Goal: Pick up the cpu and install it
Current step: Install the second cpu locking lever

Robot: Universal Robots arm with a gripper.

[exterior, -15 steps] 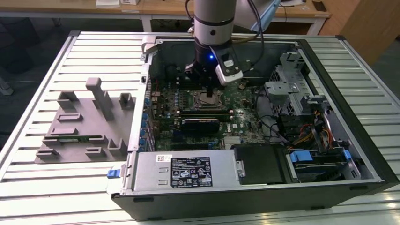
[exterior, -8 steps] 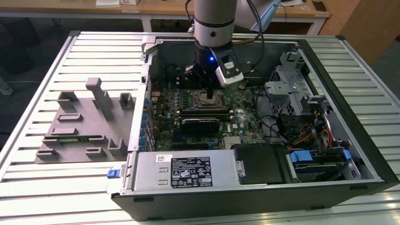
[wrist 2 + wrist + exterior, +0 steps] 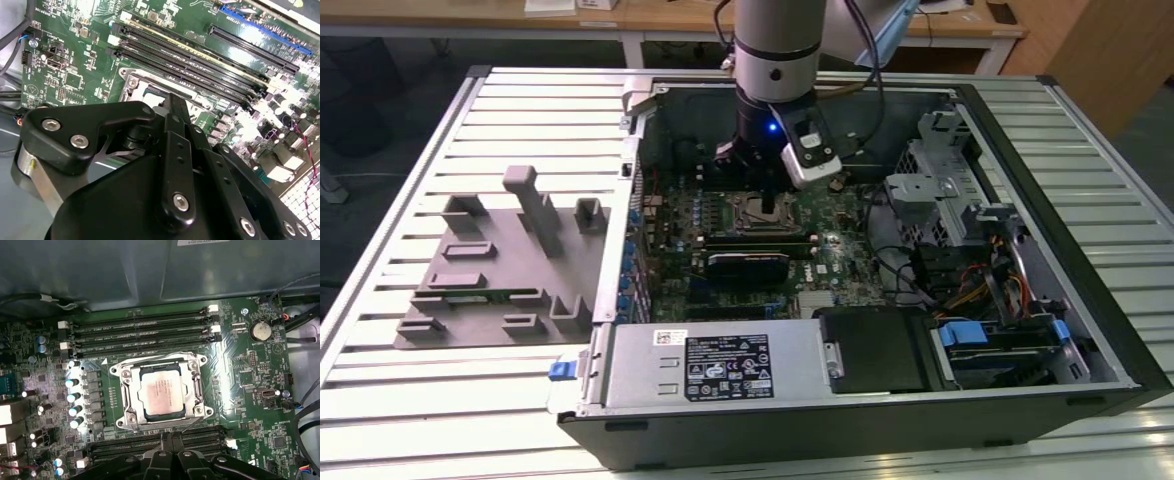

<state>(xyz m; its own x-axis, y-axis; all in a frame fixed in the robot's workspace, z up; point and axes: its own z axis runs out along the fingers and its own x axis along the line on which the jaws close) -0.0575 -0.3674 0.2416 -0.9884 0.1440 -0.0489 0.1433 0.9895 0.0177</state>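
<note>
The cpu [image 3: 161,396] is a silvery square chip lying flat inside the metal-framed socket [image 3: 126,390] on the green motherboard, seen in the first wrist view. My gripper [image 3: 168,439] hovers just beside the socket's edge, its black fingers [image 3: 173,107] pressed together with nothing between them. In the exterior view the gripper [image 3: 757,188] hangs inside the open computer case, directly over the socket [image 3: 762,211]. The second wrist view shows a corner of the socket [image 3: 133,81] just past the fingertips.
Black memory slots [image 3: 142,330] run along both sides of the socket. The case holds a power supply [image 3: 720,365], a drive cage [image 3: 927,190] and loose cables [image 3: 961,280]. A grey fixture block [image 3: 494,270] lies on the slatted table at the exterior view's left.
</note>
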